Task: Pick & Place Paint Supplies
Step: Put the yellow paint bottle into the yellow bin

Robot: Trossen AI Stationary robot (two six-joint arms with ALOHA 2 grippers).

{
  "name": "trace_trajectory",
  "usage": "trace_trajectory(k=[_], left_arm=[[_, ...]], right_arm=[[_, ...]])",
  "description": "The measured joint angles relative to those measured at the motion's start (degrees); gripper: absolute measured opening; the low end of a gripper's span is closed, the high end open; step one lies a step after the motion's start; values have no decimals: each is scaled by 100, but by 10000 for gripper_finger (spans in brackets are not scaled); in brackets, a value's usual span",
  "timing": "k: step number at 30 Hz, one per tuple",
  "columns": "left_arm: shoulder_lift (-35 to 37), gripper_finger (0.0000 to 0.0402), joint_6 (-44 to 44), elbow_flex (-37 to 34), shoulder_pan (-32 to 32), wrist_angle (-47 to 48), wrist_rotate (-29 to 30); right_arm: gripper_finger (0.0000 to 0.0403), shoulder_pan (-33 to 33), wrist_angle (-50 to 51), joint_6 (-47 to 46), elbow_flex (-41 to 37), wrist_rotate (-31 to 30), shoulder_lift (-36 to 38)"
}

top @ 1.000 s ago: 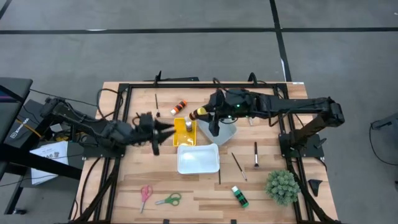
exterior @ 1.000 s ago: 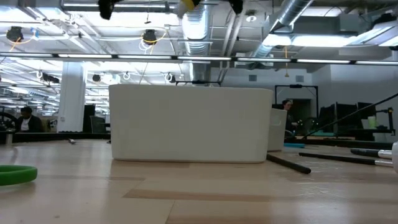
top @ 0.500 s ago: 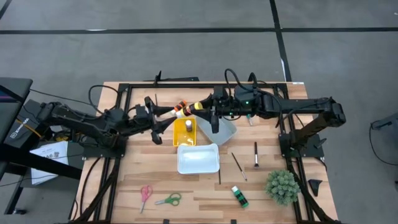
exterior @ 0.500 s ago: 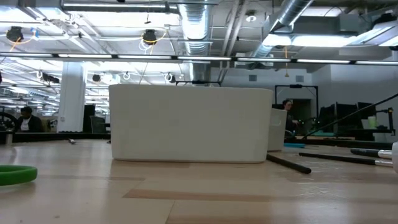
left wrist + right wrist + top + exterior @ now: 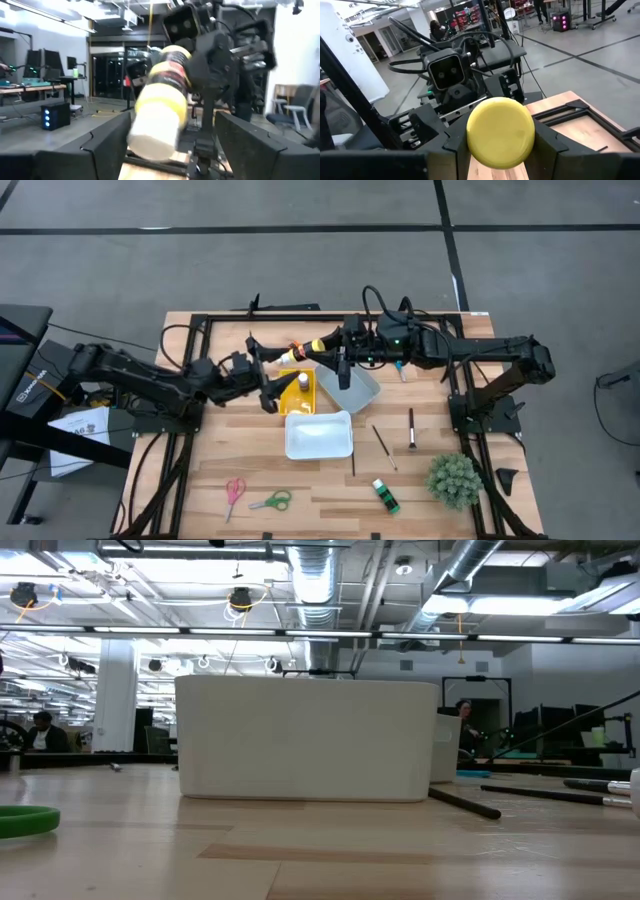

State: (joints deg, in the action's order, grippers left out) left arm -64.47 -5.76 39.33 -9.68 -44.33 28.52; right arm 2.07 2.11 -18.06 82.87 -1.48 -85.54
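Yellow plastic fills both wrist views: a yellow paint bottle (image 5: 318, 346) is clamped in the right gripper (image 5: 330, 350) and held level above the far edge of the yellow tray (image 5: 297, 392), apparently offered across for a handover. Facing it, the left gripper (image 5: 262, 359) stands spread wide, its fingers (image 5: 102, 145) either side of the bottle's white cap end without touching, judging by the gap. A second orange-and-white bottle (image 5: 292, 350) seems to lie just behind, partly masked by the arms. From table height, the view doesn't reach high enough, so neither gripper shows there.
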Motion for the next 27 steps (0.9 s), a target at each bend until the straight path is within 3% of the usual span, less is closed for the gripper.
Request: trace_trajectory(k=[4,27], left_arm=[[-9,264,-72,2,151,-344,8],[153,209,170,2,141,9,-456]], right_arm=[[134,4,-7,0,0,-4,0],[134,31,-136,-34,0,20,40]])
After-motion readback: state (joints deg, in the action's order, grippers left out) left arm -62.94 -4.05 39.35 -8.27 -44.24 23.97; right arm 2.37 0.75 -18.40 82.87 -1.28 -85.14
